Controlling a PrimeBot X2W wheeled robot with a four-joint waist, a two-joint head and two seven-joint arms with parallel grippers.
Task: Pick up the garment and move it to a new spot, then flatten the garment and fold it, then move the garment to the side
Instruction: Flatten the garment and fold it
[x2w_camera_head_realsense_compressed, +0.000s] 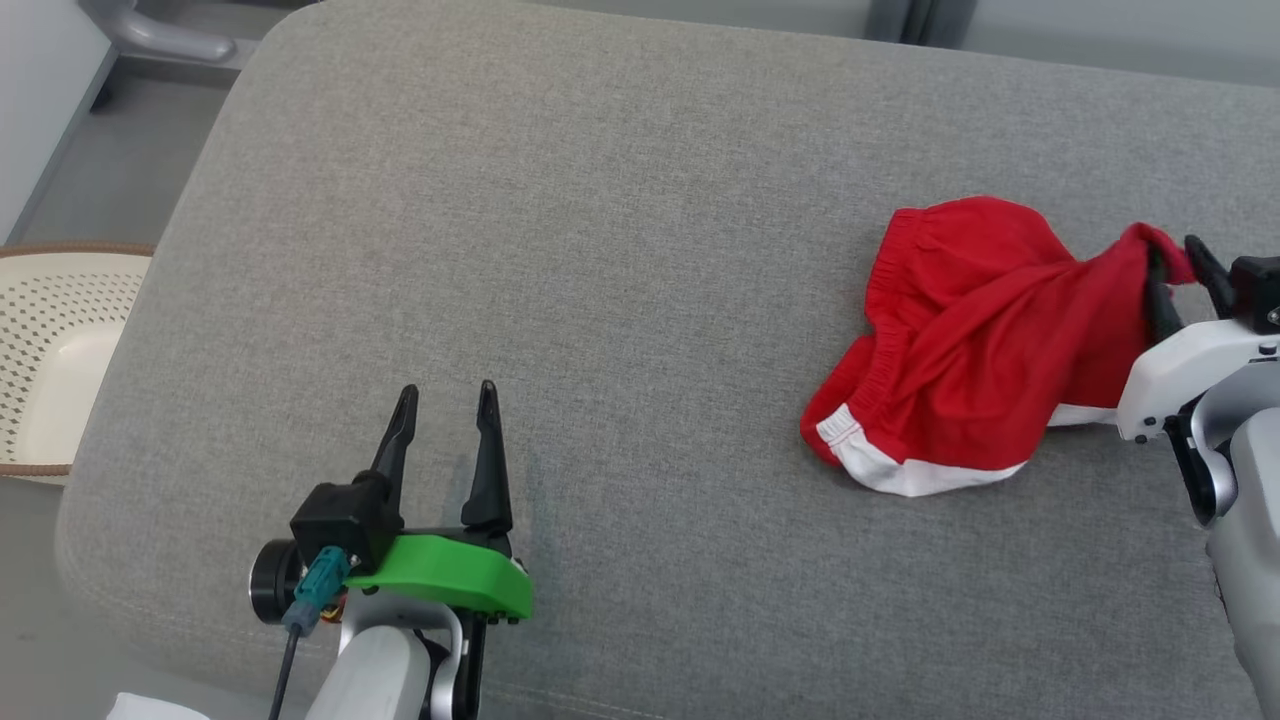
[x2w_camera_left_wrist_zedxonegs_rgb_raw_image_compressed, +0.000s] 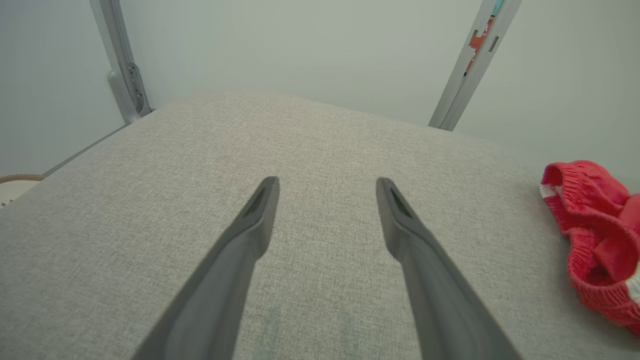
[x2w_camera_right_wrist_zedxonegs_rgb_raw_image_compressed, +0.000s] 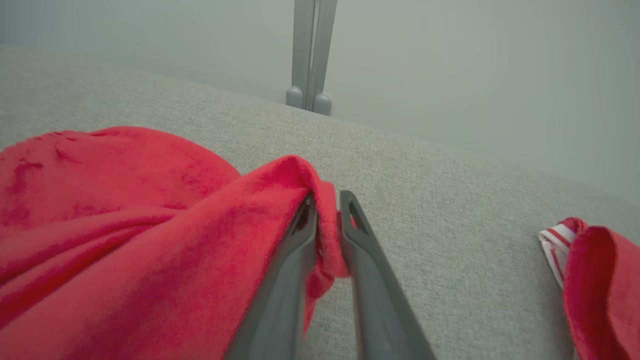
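Bright even light, faint shadows, wrist views stretched at edges

A red garment (x2w_camera_head_realsense_compressed: 965, 340) with white-trimmed hems lies crumpled, one fold pulled up at its right edge.

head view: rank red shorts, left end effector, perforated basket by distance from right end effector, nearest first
1. Red shorts, a fold lying between the right end effector's fingers at the cushion's right side.
2. Left end effector, lower left over the cushion.
3. Perforated basket, off the cushion at the far left edge.

Soft red cloth garment (x2w_camera_head_realsense_compressed: 960, 340) on matt, coarse-woven grey cushion (x2w_camera_head_realsense_compressed: 600, 250)
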